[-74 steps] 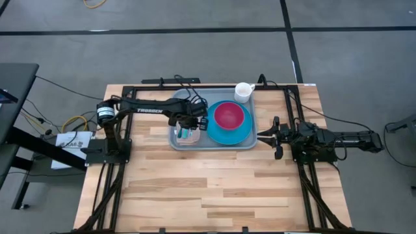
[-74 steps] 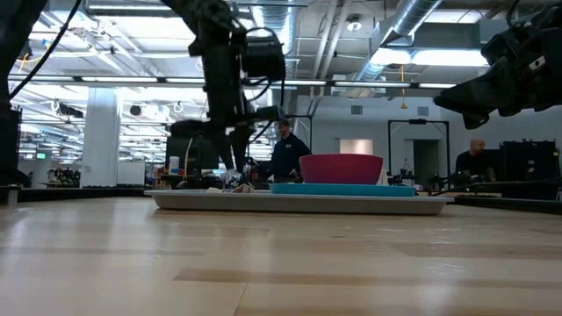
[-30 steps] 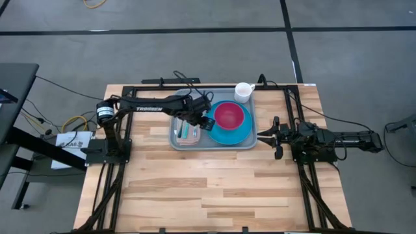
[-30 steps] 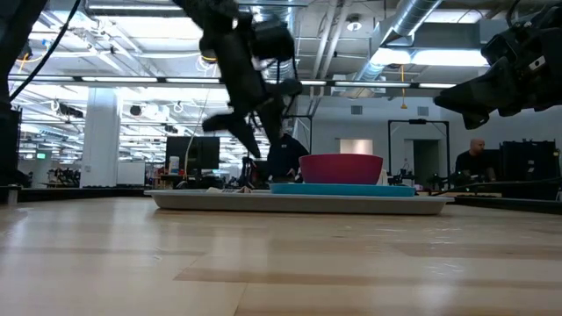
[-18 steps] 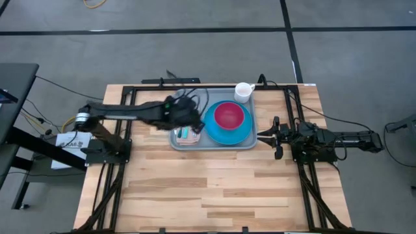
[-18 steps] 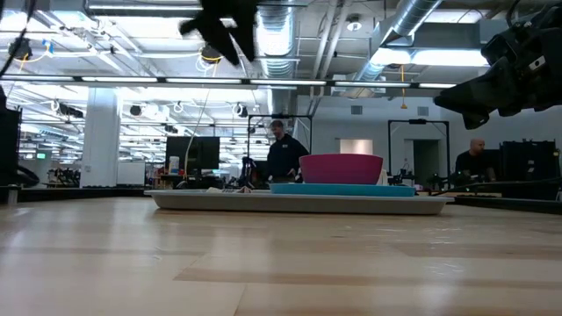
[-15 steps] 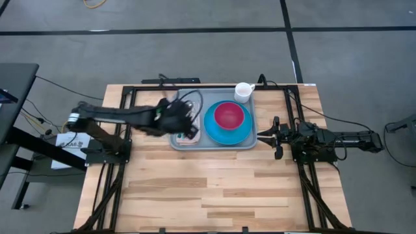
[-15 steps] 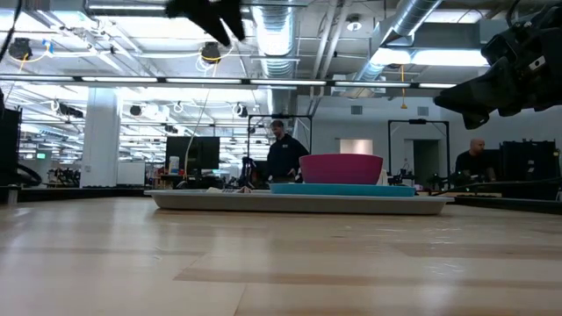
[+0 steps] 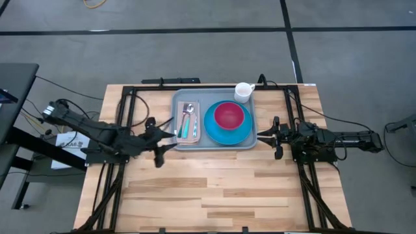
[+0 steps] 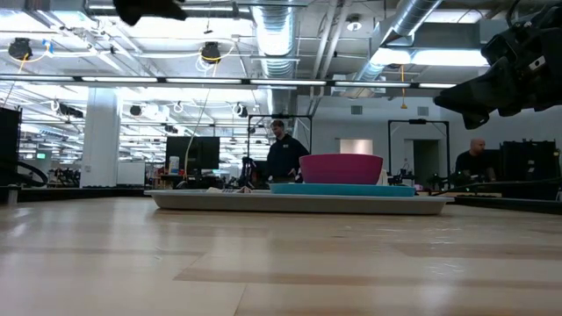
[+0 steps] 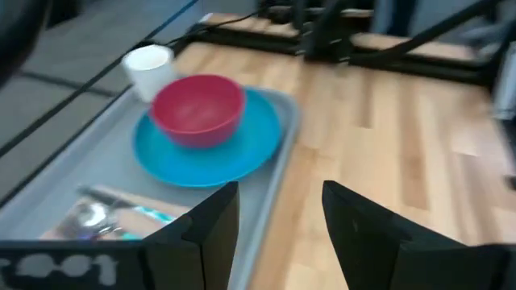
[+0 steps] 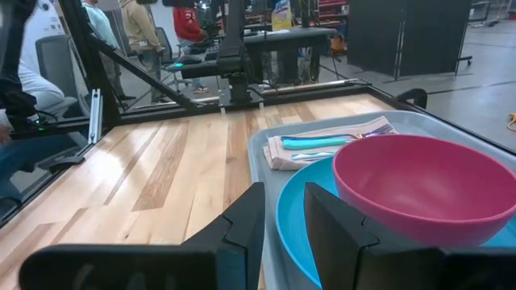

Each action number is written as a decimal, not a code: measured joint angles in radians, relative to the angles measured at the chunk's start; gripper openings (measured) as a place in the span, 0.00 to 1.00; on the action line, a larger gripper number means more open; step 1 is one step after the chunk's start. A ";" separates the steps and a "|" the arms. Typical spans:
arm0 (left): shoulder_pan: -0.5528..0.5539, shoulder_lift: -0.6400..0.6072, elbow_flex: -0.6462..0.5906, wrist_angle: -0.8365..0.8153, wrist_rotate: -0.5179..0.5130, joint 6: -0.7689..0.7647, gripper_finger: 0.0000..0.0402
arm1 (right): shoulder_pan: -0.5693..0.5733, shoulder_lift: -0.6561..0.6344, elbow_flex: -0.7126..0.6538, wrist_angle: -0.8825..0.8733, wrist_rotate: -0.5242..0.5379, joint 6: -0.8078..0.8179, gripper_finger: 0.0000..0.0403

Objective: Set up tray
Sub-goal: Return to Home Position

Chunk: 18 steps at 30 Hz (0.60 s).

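Note:
The grey-blue tray lies at the table's far middle. On it rest a round blue plate with a red bowl on top, and a napkin with a spoon and other cutlery on the tray's left part. A white cup stands at the tray's far right corner. My left gripper hovers open, high up by the tray's left edge, with nothing between its fingers. My right gripper stands open just off the tray's right edge, its fingers slightly apart.
Black frame rails run along both sides and the far edge of the table. The near half of the wooden table is bare wood. People stand in the room behind the table.
My left gripper has risen from over the tray's left part and drawn back toward the table's left edge, and its arm has folded back. The napkin with the cutlery stays lying on the tray.

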 joint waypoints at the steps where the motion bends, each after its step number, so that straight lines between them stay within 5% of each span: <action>1: -0.005 -0.045 -0.053 0.051 0.021 0.025 0.42 | 0.000 0.000 0.000 0.000 0.000 0.000 0.20; 10: -0.013 -0.474 -0.539 0.497 0.218 0.237 0.42 | 0.000 0.000 0.000 0.000 0.000 0.000 0.20; 18: -0.013 -0.804 -0.775 0.614 0.380 0.395 0.42 | 0.000 0.000 0.000 0.000 0.000 0.000 0.20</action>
